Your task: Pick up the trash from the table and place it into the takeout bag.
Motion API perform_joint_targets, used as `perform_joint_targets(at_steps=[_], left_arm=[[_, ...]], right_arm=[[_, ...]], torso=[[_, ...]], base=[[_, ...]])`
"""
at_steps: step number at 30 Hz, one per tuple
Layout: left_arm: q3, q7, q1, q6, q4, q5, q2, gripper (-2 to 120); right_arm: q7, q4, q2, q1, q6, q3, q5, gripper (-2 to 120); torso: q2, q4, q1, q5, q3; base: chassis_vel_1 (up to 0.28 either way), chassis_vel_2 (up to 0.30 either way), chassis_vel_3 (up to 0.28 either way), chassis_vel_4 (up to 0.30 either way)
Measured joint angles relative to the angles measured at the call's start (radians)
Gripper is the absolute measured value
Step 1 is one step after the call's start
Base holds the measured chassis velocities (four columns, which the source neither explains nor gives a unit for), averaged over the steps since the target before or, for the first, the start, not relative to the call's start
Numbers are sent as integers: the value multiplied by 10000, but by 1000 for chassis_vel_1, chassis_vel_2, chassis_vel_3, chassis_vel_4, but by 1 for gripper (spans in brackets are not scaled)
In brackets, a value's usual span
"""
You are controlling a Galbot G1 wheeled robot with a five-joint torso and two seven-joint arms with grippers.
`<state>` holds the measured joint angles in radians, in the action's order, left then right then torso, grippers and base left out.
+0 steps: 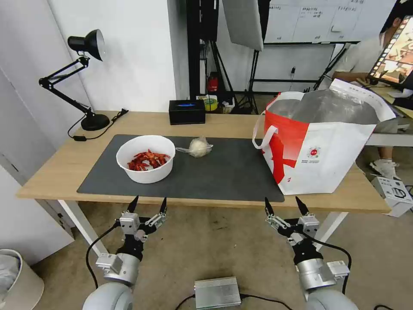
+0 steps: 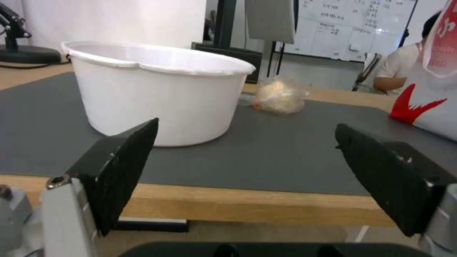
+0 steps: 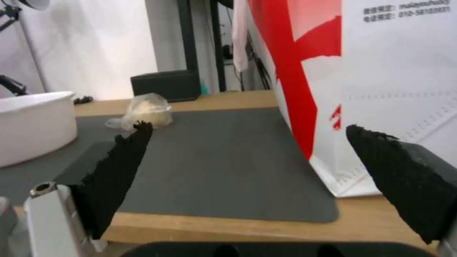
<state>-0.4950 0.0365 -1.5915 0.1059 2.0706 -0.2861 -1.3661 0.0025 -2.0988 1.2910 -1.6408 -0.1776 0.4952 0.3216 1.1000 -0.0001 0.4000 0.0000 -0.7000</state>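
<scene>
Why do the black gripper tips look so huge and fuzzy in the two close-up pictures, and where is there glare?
In both wrist views the fingers sit right at the lens, so they loom large with soft edges, while the bowl and knotted bag stay fairly clear. In the head view the takeout bag's foil lining shines, and the table edges bow slightly.

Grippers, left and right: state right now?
Left gripper: open, empty, short of the table's near edge.
Right gripper: open, empty, also short of it.
</scene>
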Motion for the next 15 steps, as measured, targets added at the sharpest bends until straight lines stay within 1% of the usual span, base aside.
perform_joint_targets(at_steps=[7, 9, 15], left_arm=[[-62, -1, 2, -7, 0, -5, -11, 100], [-92, -1, -12, -7, -2, -7, -32, 100], [-194, -5, -66, -8, -4, -12, -42, 100]], right_arm=[[17, 279, -169, 554, 25, -570, -171, 100], [47, 521, -256, 993, 39, -896, -198, 100], [122, 1048, -406, 1873, 71, -1407, -65, 100]], torso=[[0, 0, 1, 0, 0], [0, 1, 0, 0, 0], [-1, 0, 1, 1, 0]], base=[[0, 0, 0, 0], [0, 0, 0, 0], [0, 0, 0, 0]])
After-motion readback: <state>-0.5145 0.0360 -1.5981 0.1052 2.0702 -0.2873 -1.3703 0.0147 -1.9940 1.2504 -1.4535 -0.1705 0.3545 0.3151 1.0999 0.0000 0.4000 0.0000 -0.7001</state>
